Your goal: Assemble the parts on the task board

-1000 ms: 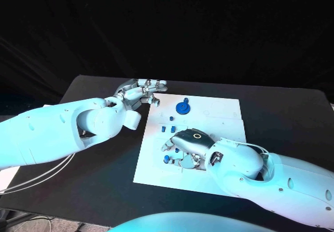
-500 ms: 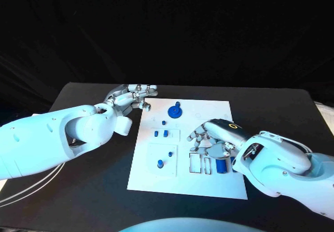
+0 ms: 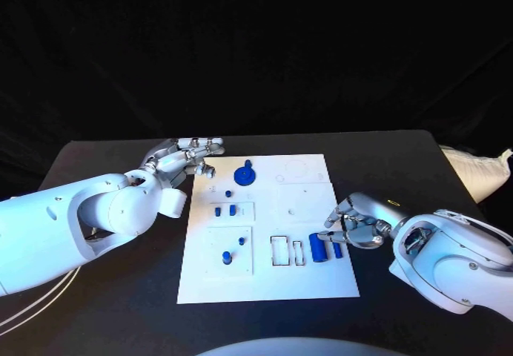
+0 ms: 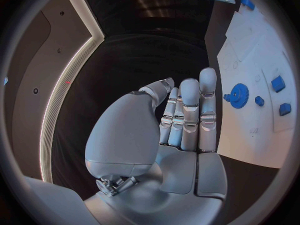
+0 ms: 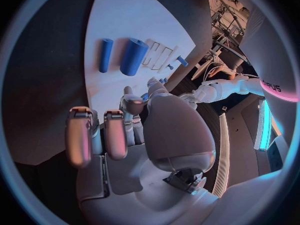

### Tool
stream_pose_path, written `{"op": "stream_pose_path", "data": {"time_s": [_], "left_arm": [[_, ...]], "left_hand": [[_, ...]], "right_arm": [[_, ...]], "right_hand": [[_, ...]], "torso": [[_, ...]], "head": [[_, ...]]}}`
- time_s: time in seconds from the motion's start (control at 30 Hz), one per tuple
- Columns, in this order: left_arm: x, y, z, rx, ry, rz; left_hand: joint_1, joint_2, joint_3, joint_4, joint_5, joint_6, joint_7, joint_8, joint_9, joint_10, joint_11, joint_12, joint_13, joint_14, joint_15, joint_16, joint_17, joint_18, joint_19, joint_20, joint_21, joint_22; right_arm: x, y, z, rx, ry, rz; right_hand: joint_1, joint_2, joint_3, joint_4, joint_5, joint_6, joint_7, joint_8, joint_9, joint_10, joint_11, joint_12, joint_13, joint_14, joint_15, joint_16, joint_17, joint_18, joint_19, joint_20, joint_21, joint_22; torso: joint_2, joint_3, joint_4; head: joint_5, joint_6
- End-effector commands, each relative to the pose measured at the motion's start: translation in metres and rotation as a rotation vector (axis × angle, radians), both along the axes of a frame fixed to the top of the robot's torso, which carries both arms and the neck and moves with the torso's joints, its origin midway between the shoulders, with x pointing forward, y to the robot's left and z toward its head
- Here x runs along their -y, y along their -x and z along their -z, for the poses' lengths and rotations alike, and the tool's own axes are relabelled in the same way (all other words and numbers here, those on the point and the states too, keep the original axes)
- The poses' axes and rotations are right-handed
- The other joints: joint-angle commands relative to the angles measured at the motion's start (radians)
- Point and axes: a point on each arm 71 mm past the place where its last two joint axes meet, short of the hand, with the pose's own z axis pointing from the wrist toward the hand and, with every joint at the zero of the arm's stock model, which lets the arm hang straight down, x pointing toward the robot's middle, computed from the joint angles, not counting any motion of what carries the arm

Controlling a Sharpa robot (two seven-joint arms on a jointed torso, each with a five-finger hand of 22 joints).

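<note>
Head view: white bag (image 3: 478,167) near table's (image 3: 416,159) right edge.

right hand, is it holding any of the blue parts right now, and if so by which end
Nothing is held. The right hand hangs at the task board's right edge with empty fingers; the two blue cylinders lie on the board beside it. The left hand is empty too.

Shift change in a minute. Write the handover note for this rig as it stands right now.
Left hand: holds nothing, fingers loosely together, at the far left corner of the white task board.
Right hand: curled, holds nothing, at the board's right edge beside the two blue cylinders.
Parts: the cylinders lie loose next to two empty rectangular slots. The blue gear sits at the far end. Small blue pegs stand mid-board, and more small blue pieces sit nearer.
Done: cannot tell which pieces are seated.
Left: the loose cylinders, probably into those slots.
</note>
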Motion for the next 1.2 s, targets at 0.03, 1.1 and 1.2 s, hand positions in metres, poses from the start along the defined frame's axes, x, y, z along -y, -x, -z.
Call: {"op": "stream_pose_path", "data": {"time_s": [0.03, 1.1, 1.2], "left_arm": [[0.002, 0.000, 0.000, 0.007, 0.009, 0.021], [-0.001, 0.001, 0.002, 0.002, 0.007, 0.019], [-0.001, 0.001, 0.002, 0.001, 0.007, 0.020]], "left_hand": [[-0.002, 0.011, -0.006, 0.003, -0.001, -0.007, 0.001, 0.007, -0.001, -0.006, 0.002, 0.002, -0.001, -0.004, 0.000, -0.004, -0.001, 0.013, -0.006, -0.002, -0.004, -0.001], [-0.003, 0.012, -0.007, 0.003, -0.001, -0.007, 0.001, 0.008, -0.001, -0.006, 0.002, 0.004, -0.001, -0.005, 0.000, -0.004, -0.003, 0.014, -0.007, -0.002, -0.007, -0.003], [-0.003, 0.012, -0.007, 0.003, -0.001, -0.007, 0.001, 0.008, -0.001, -0.006, 0.002, 0.004, -0.001, -0.005, 0.000, -0.004, -0.003, 0.014, -0.007, -0.002, -0.007, -0.003]], "right_arm": [[0.003, 0.002, 0.004, -0.019, 0.074, 0.051], [-0.024, -0.001, 0.039, -0.089, 0.185, -0.007], [-0.025, -0.002, 0.042, -0.095, 0.187, -0.006]], "right_hand": [[-0.002, 0.013, -0.018, 0.001, -0.004, -0.007, -0.004, 0.007, 0.006, -0.010, -0.001, 0.016, 0.025, 0.070, -0.002, 0.006, 0.048, -0.014, 0.007, 0.001, 0.005, 0.080], [-0.021, 0.047, -0.100, 0.001, -0.015, 0.005, -0.018, 0.072, 0.064, 0.001, -0.012, 0.081, 0.137, 0.071, -0.010, 0.014, 0.057, -0.016, 0.011, -0.004, 0.012, 0.091], [-0.012, 0.052, -0.103, 0.000, -0.008, 0.008, -0.021, 0.081, 0.074, 0.001, -0.015, 0.081, 0.141, 0.071, -0.012, 0.014, 0.057, -0.016, 0.011, -0.006, 0.012, 0.091]], "torso": [[-0.003, 0.0001, -0.0046], [-0.002, -0.0020, -0.0042], [-0.002, -0.0018, -0.0060]], "head": [[-0.004, -0.001], [0.017, -0.012], [0.019, -0.013]]}}
